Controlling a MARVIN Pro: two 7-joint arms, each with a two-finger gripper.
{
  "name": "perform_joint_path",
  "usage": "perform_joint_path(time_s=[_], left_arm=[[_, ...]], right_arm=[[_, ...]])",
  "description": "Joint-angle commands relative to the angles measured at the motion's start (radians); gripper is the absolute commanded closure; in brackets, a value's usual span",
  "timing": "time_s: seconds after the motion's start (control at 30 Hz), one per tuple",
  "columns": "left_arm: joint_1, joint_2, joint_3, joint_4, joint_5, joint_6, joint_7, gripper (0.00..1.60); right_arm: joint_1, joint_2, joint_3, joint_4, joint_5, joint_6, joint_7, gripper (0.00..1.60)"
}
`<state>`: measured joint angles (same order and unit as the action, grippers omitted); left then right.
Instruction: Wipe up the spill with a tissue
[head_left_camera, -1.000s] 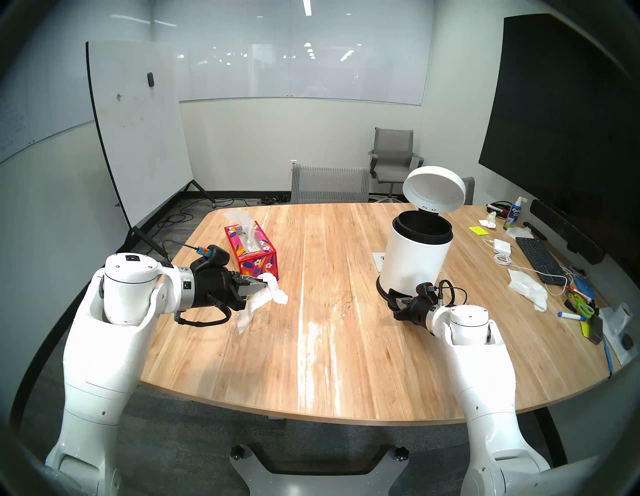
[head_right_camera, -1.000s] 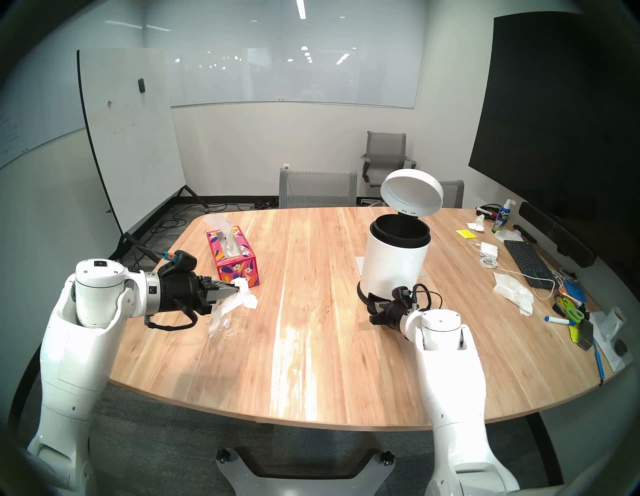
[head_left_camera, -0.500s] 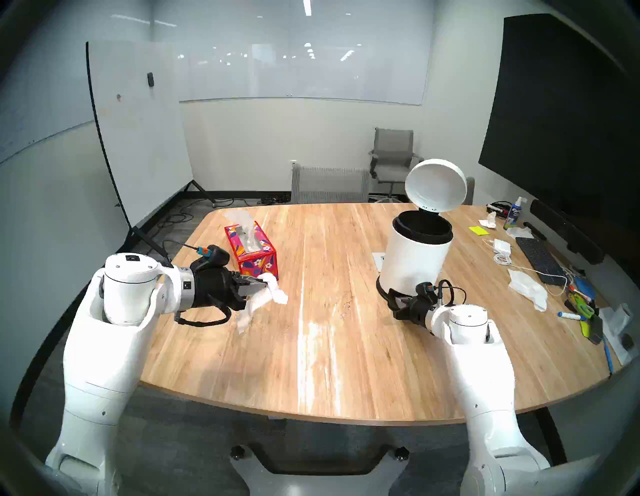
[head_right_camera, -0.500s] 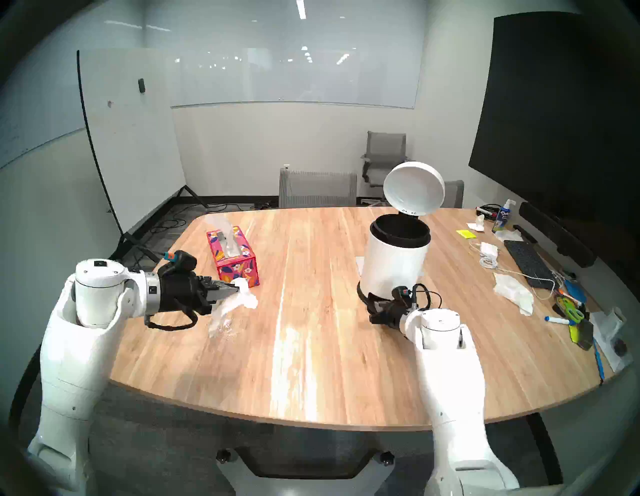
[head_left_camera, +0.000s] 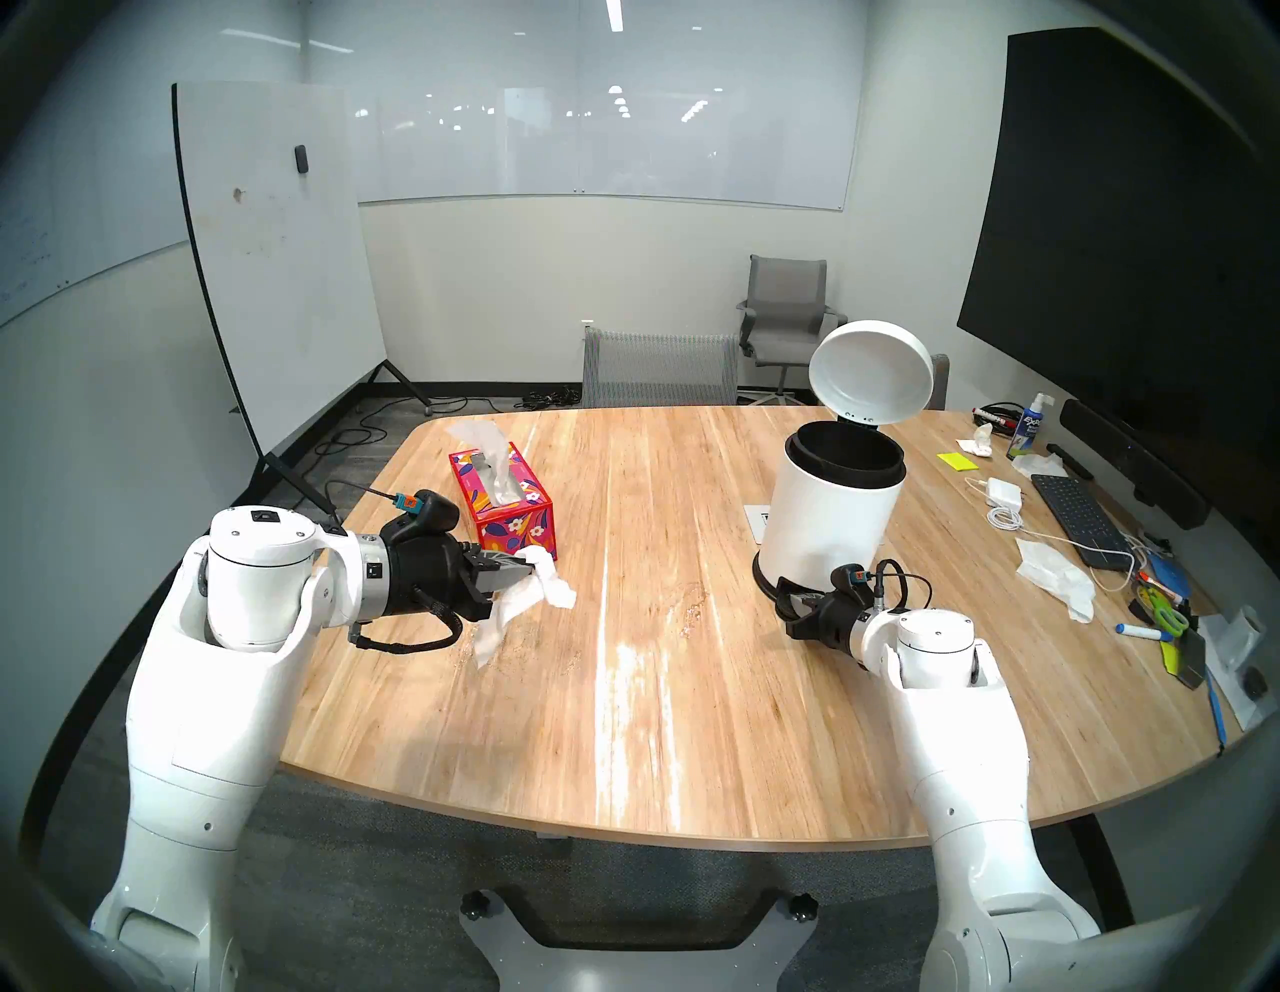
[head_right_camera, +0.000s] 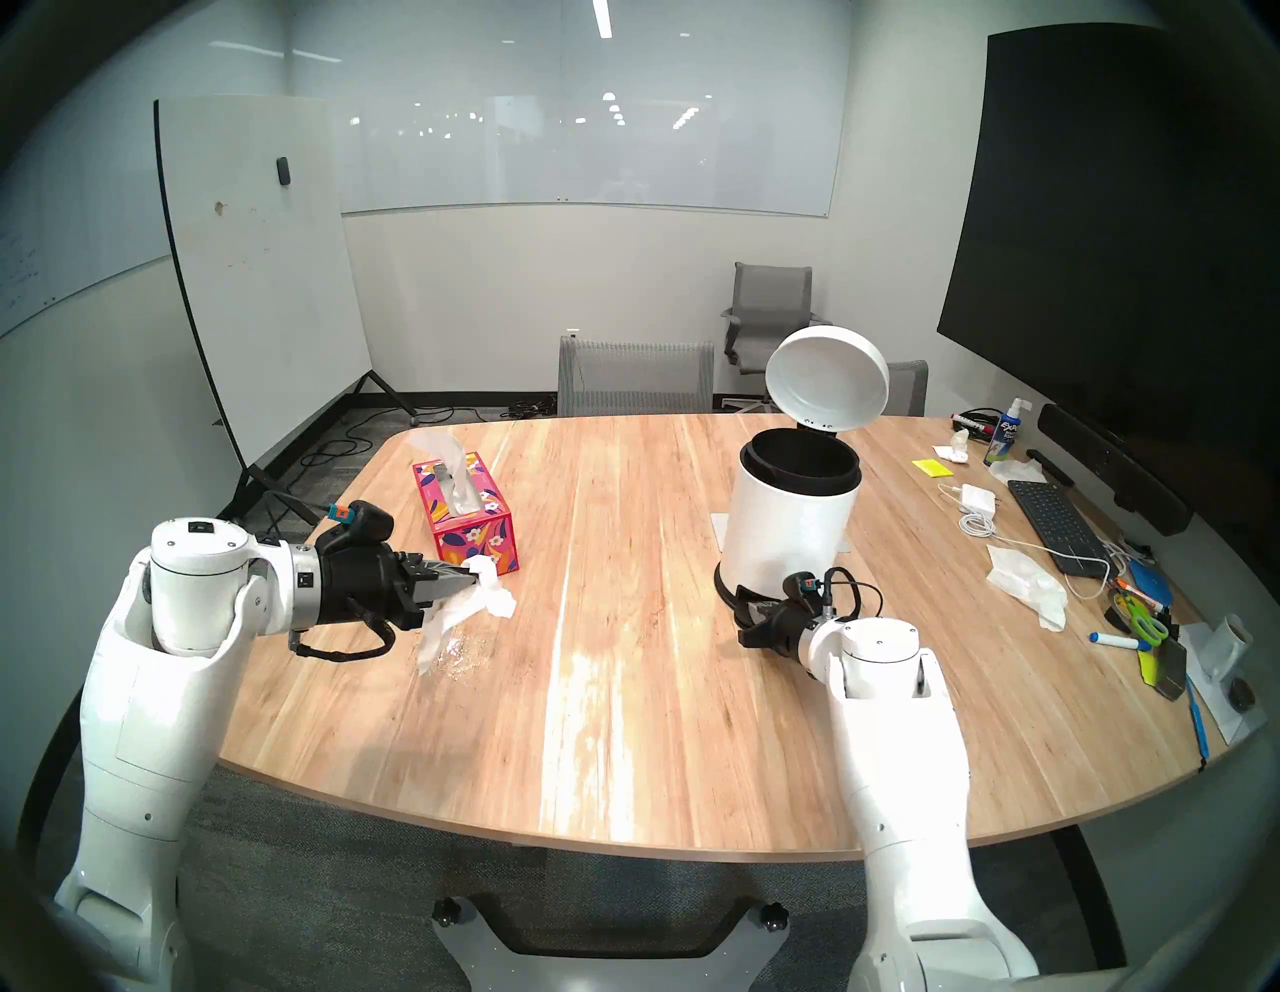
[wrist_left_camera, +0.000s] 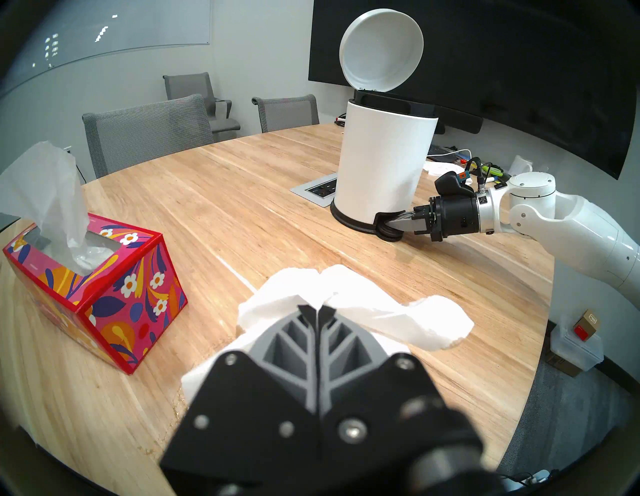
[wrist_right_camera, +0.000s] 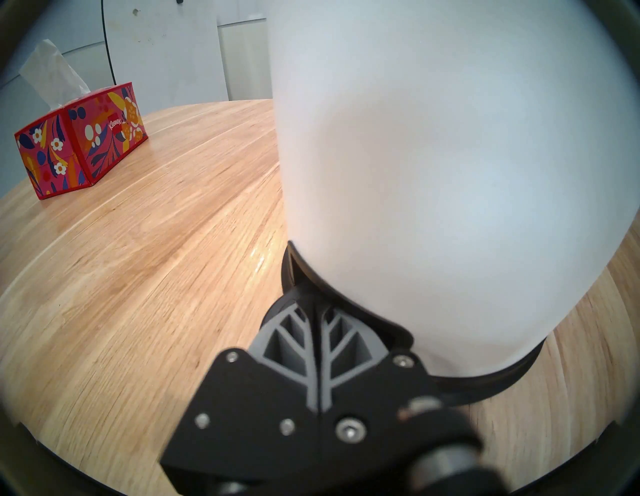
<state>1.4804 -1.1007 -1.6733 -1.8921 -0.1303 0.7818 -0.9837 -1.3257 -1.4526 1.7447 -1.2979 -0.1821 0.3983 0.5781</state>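
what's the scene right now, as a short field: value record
left gripper: shut on the tissue, held above the table
tissue: crumpled, one end hanging down
right gripper: shut, fingers pressing the bin's pedal
bin: white, upright, lid raised
tissue box: red floral, a sheet sticking out, beyond the left gripper
spill: no dark blot visible; faint wet marks under the tissue
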Motion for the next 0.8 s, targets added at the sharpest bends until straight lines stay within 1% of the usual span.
perform_joint_path(time_s=[0.0, 0.43, 0.6, 0.77], left_arm=[[-0.009, 0.002, -0.004, -0.012, 0.000, 0.001, 0.000, 1.60], [-0.007, 0.003, -0.002, -0.016, 0.001, -0.001, 0.001, 1.60], [-0.018, -0.003, 0.016, -0.033, 0.008, 0.009, 0.007, 1.60], [-0.058, -0.021, 0.053, -0.020, 0.016, 0.021, 0.026, 1.60]], right_arm=[[-0.021, -0.001, -0.006, 0.030, -0.010, 0.014, -0.004, 1.60], [-0.021, -0.001, -0.006, 0.030, -0.011, 0.014, -0.005, 1.60], [-0.021, -0.001, -0.005, 0.030, -0.011, 0.014, -0.005, 1.60], [-0.022, -0.002, -0.005, 0.030, -0.011, 0.014, -0.005, 1.60]])
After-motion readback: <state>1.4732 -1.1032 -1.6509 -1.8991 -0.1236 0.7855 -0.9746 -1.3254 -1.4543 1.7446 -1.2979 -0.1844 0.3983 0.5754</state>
